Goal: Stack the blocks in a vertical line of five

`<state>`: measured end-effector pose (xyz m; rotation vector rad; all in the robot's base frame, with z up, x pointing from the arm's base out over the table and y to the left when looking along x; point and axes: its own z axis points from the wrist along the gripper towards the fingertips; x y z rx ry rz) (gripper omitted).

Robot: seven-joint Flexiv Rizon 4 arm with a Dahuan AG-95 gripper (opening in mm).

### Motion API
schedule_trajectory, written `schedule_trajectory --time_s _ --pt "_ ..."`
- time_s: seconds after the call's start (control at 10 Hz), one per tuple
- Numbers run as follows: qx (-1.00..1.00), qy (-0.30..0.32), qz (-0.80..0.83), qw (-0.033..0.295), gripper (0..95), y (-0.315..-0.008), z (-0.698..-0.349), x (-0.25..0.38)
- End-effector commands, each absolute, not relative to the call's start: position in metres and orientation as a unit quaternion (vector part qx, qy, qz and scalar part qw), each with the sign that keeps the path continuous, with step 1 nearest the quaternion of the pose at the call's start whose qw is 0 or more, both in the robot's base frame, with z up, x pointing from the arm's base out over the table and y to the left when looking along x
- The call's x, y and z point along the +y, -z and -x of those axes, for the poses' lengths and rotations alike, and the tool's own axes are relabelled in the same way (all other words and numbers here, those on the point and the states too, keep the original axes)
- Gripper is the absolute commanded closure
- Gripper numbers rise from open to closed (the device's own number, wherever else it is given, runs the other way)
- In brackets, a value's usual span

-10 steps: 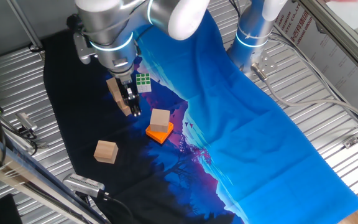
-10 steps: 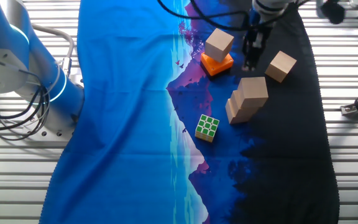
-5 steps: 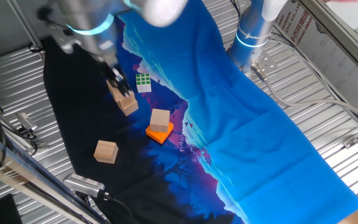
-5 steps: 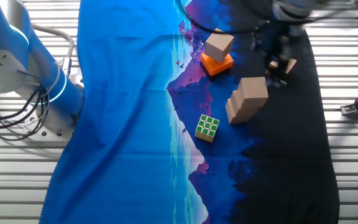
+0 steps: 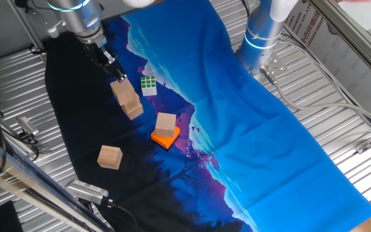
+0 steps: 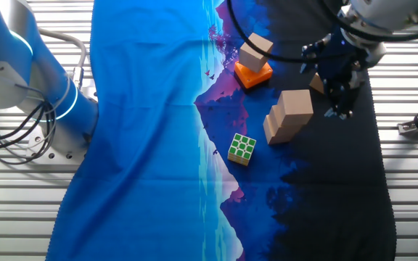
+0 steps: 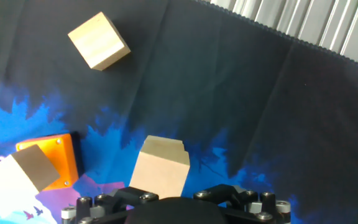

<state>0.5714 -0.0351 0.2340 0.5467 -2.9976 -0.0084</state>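
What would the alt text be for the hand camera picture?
A short stack of tan wooden blocks stands on dark cloth just below the camera. A lone block lies at upper left, and another block sits on a flat orange square at lower left.

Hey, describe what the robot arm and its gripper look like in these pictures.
The arm is glossy silver-grey with white covers and a glowing light-blue ring at the joint. The gripper is slim and black, its jaws dark. Black cables loop beside the wrist. The hand view shows a black base with silver screws.
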Motion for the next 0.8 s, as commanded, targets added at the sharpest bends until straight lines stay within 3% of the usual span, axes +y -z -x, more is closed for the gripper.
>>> schedule_trajectory --time_s 0.1,0.3,0.5,0.6,0.8 --pt "-0.985 -0.001 -0.166 0.046 0.0 -0.232 -0.573 -0.034" --pt "-0.992 0.007 -0.120 0.048 0.0 -0.230 -0.573 -0.010" --pt "-0.998 0.040 -0.015 0.046 0.0 -0.227 -0.563 0.053" --pt "-0.998 0.049 0.017 0.043 19.0 -0.225 -0.554 0.084" --pt "-0.997 0.058 0.047 0.036 19.0 -0.226 -0.532 0.122"
